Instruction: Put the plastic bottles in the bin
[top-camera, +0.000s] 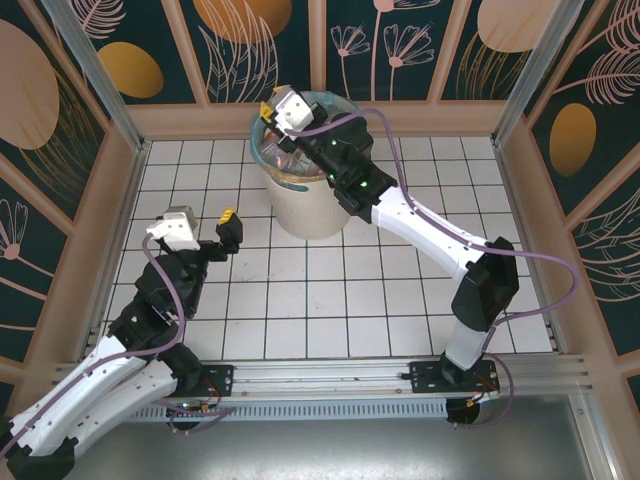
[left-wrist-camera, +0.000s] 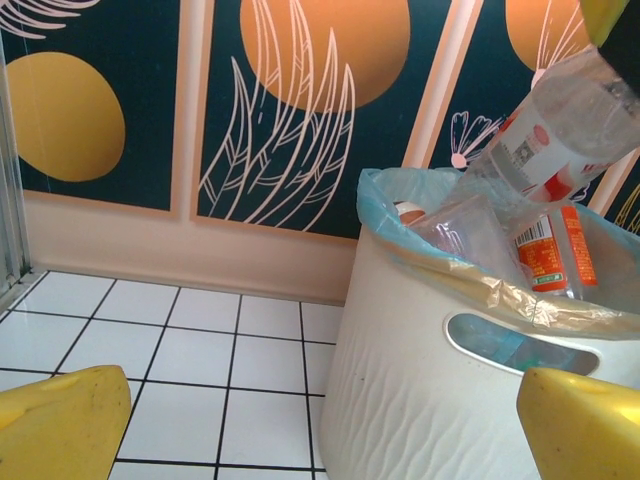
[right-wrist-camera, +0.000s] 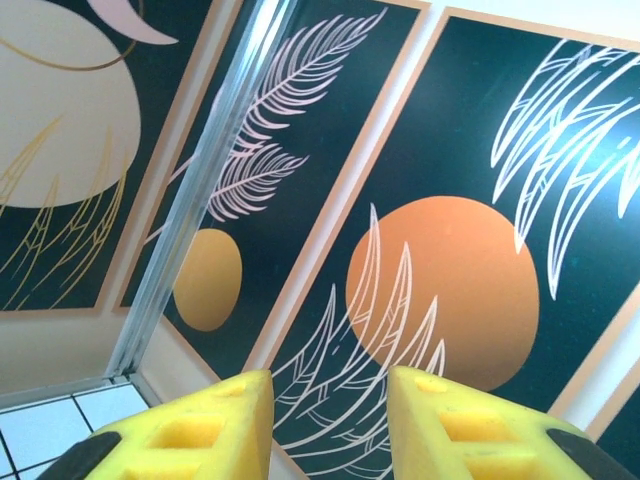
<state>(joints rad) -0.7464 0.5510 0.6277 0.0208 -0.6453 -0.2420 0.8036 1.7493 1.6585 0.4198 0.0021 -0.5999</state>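
Note:
The cream bin (top-camera: 300, 205) with its light blue-green liner stands at the back middle of the tiled table. Several plastic bottles (top-camera: 290, 155) are heaped inside it. In the left wrist view the bin (left-wrist-camera: 420, 380) is close on the right. An orange-labelled bottle (left-wrist-camera: 545, 255) lies inside it, and a red-labelled bottle (left-wrist-camera: 560, 130) is held above the rim by my right gripper. My right gripper (top-camera: 268, 108) hovers over the bin's far left rim. Its yellow fingers are closed on the red-labelled bottle. My left gripper (top-camera: 228, 222) is wide open and empty (left-wrist-camera: 320, 420), left of the bin.
Painted wall panels close in the table on three sides, with aluminium posts at the corners (top-camera: 95, 70). White tiles (top-camera: 330, 290) lie bare in front of the bin, between the two arms. The right arm's forearm (top-camera: 420, 215) stretches from the bin's right side to its base.

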